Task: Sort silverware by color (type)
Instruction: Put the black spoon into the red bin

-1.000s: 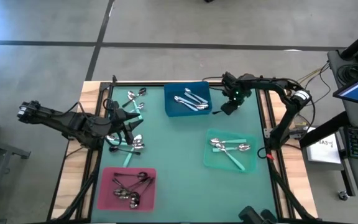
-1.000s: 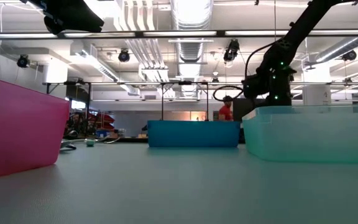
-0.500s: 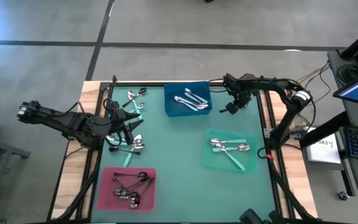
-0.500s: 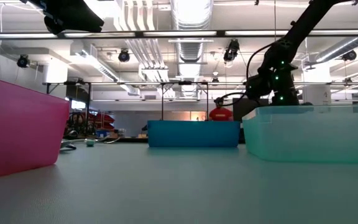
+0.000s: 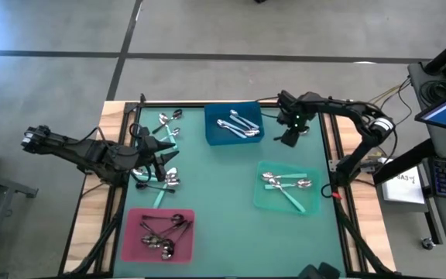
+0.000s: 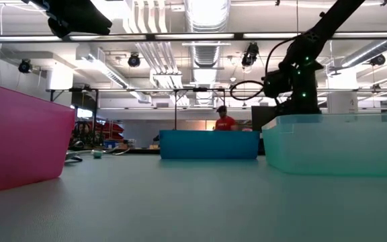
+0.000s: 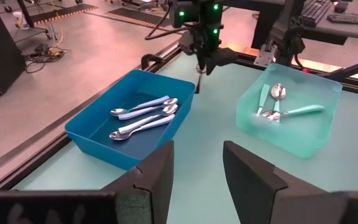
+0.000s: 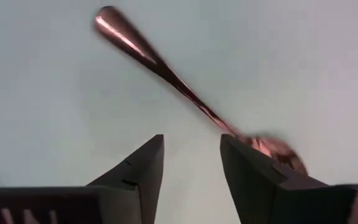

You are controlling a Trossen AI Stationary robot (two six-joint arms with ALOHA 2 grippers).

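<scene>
Just beside the blue rectangular plastic tray [image 5: 235, 125], hovering: right gripper [image 5: 288, 138], wrist bent downward, fingers spread, above a slim dark-handled spoon [image 8: 191, 99].

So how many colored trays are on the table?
3. The blue tray sits at the table's far middle, the green tray on the right side, and the pink tray at the near left corner.
</scene>
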